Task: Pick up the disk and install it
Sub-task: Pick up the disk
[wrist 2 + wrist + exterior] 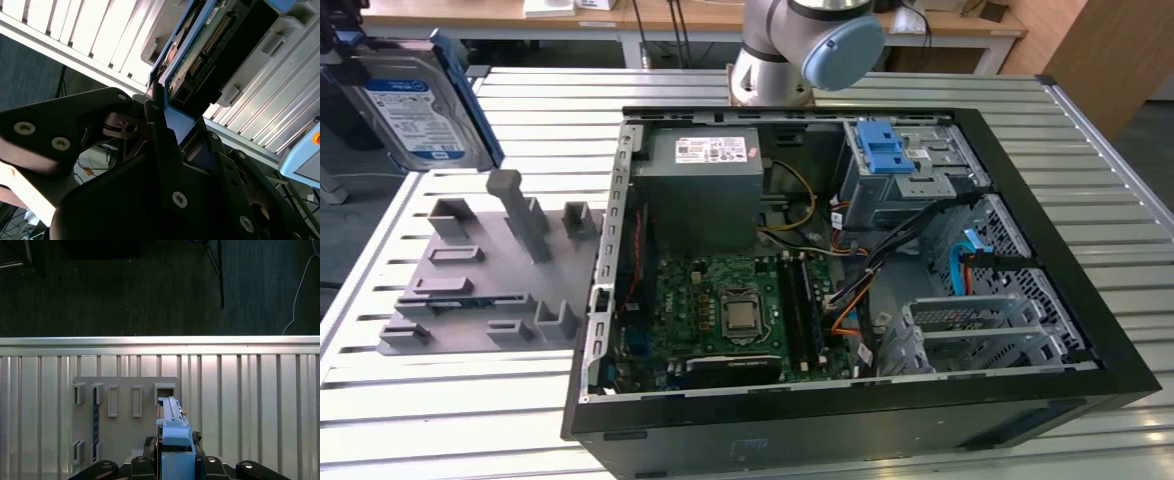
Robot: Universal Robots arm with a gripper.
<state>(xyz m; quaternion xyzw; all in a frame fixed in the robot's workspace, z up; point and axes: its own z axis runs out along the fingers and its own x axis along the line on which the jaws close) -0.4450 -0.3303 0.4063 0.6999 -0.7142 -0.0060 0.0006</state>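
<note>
One disk [416, 105] hangs in the air in the upper left corner of the exterior view. It is upright, its label faces the camera, and it is well apart from the open computer case [854, 415] that takes the middle and the exterior view's right. The gripper [177, 127] is closed on it. In the second wrist view its fingers [157, 122] press on the blue frame at one end of the disk. In the first wrist view the disk shows edge-on over the grey holder [125, 435], which lies on the ribbed metal table [250, 390].

The hold is on the narrow plastic frame alone, so I judge that the disk could turn or slip between the fingers if the arm swings quickly. Inside the case, the drive cage with the blue latch [887, 150] sits in the upper right, and loose cables [894, 255] run just beside and below it. The power supply box [707, 170] stands near. A tilted disk may catch on the cage edge or on these cables.
</note>
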